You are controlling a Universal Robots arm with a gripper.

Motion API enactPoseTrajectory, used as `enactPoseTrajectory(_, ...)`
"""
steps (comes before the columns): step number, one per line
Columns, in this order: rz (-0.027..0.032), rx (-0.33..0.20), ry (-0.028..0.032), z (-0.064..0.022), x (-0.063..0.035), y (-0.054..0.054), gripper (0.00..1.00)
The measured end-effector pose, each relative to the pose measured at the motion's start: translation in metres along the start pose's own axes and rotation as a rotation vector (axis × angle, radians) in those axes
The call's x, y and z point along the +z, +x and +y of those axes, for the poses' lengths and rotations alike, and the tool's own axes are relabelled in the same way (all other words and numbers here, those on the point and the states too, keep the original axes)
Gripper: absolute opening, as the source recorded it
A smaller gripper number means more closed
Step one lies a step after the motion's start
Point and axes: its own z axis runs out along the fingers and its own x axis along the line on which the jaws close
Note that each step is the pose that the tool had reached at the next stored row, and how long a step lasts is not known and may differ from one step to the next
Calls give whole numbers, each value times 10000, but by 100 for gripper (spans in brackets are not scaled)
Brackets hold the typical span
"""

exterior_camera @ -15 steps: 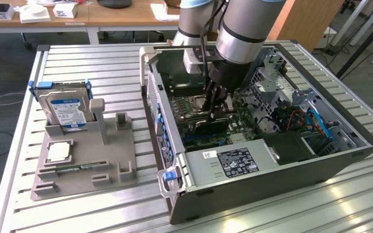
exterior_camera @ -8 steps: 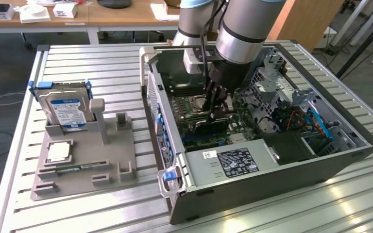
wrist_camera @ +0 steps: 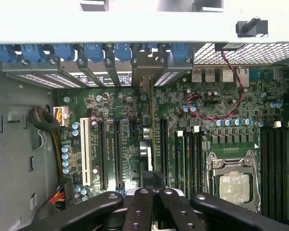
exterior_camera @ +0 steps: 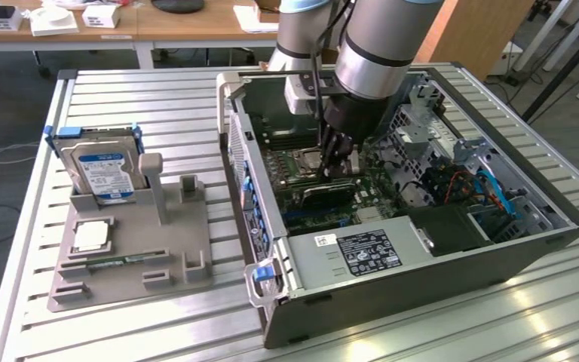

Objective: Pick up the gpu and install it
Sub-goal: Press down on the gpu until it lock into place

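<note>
The gpu (exterior_camera: 328,194) stands on edge on the motherboard inside the open computer case (exterior_camera: 531,249), a dark card just in front of the processor socket. In the wrist view the gpu (wrist_camera: 145,130) shows edge-on as a thin strip running along a long slot up to the rear bracket row. My gripper (exterior_camera: 332,167) hangs straight down into the case, right above the card's top edge. Its black fingers (wrist_camera: 139,211) are pressed together, the gripper (wrist_camera: 153,197) shut, with nothing seen between them. Whether the fingertips touch the card is hidden.
A grey fixture (exterior_camera: 129,256) left of the case holds a hard drive (exterior_camera: 103,170), a processor chip (exterior_camera: 90,235) and a memory stick (exterior_camera: 118,262). Inside the case are the power supply (exterior_camera: 370,253), the processor socket (wrist_camera: 233,180), blue slot clips (wrist_camera: 86,53) and loose cables (exterior_camera: 485,188).
</note>
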Motion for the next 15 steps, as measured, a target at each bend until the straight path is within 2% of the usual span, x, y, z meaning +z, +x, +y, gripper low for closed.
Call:
enactPoseTrajectory(9,-1,1,-1,2,0,0,11)
enactPoseTrajectory(15,-1,-2,9,35,6,2,11)
